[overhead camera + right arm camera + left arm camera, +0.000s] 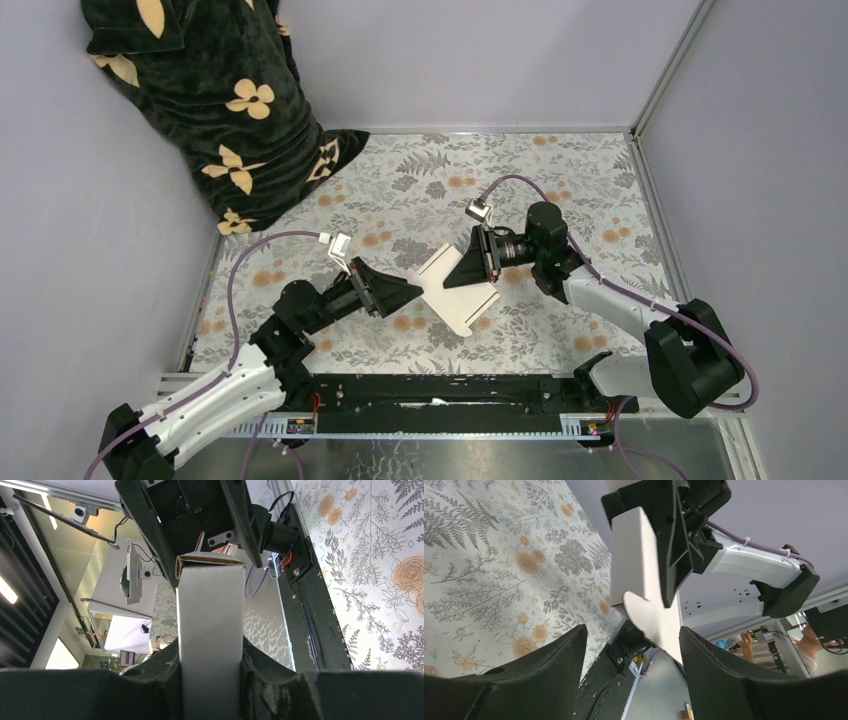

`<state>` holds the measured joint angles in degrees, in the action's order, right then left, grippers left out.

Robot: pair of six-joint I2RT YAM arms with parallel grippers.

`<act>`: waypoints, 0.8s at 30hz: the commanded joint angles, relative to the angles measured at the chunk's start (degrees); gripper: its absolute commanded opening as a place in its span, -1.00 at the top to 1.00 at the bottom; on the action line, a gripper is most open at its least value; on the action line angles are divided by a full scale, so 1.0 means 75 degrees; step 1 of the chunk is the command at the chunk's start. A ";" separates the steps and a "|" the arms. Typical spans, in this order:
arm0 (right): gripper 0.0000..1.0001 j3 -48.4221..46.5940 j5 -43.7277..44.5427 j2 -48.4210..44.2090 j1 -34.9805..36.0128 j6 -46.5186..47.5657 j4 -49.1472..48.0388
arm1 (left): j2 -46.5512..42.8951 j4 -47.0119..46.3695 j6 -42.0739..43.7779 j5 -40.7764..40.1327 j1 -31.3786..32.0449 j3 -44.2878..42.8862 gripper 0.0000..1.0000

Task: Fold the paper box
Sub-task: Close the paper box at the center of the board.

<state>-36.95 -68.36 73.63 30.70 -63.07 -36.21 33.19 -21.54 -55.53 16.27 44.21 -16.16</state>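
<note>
The paper box (pixel 457 292) is a white, partly folded sheet held above the floral table in the middle of the top view. My right gripper (pixel 449 281) is shut on it from the right. In the right wrist view the box (pixel 210 615) stands as a narrow white folded panel pinched between the right gripper's (pixel 210 656) two fingers. My left gripper (pixel 417 292) sits just left of the sheet, open. In the left wrist view a rounded flap of the box (pixel 644 610) hangs near the right finger of the left gripper (pixel 633 642); I cannot tell whether they touch.
A dark cloth with yellow flower shapes (pixel 225 110) is heaped at the back left corner. Grey walls close the table on three sides. The black mounting rail (pixel 440 390) runs along the near edge between the arm bases.
</note>
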 commanded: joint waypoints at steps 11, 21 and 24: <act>0.76 -0.0267 0.0126 0.0587 0.0280 -0.0511 -0.1265 | 0.0225 -0.1117 -0.0621 -0.0539 -0.0037 0.0352 -0.50; 0.77 -0.0350 0.0199 0.1093 0.0691 -0.0888 -0.1960 | 0.0649 -0.1245 -0.0615 -0.0752 -0.0040 0.0155 -0.48; 0.77 -0.0354 0.0187 0.1182 0.0709 -0.1105 -0.2263 | 0.0601 -0.1114 -0.0601 -0.0832 -0.0041 0.0160 -0.26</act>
<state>-37.32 -66.94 82.08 35.51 -68.31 -46.02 38.13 -27.35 -59.94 11.35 44.21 -13.63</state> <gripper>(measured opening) 0.364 0.701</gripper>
